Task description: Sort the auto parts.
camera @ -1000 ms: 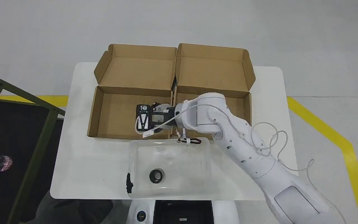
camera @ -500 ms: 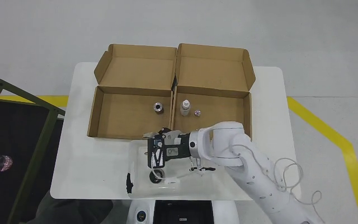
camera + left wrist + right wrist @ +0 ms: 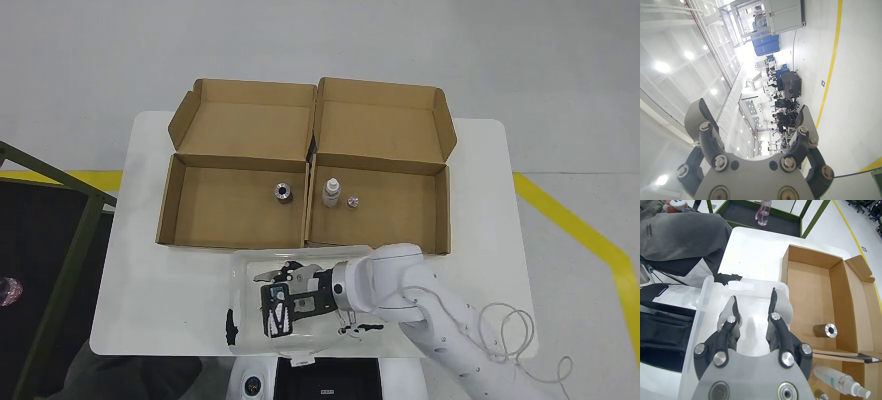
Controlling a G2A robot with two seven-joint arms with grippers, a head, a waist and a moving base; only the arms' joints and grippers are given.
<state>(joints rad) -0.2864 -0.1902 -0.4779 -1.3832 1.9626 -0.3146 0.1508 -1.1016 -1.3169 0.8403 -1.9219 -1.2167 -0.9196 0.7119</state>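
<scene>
Top view: bin [image 3: 245, 290] at the bench's [image 3: 140, 250] 6 o'clock, right end effector [image 3: 270, 303] above it; at 12, left box [image 3: 200, 205] holds a cylinder [image 3: 282, 191], right box [image 3: 400, 210] a bottle [image 3: 331, 190] and small part [image 3: 352, 201]. Left wrist: left end effector [image 3: 752, 109] spread apart. Right wrist: fingers [image 3: 772, 302] apart above the bin.

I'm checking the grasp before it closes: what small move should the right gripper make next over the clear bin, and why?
Probably a slight sideways shift toward the metal ring before closing. The right gripper hangs open above the clear bin, but the gap between its fingers shows bare bin floor, while the ring peeks out from under one finger.
</scene>
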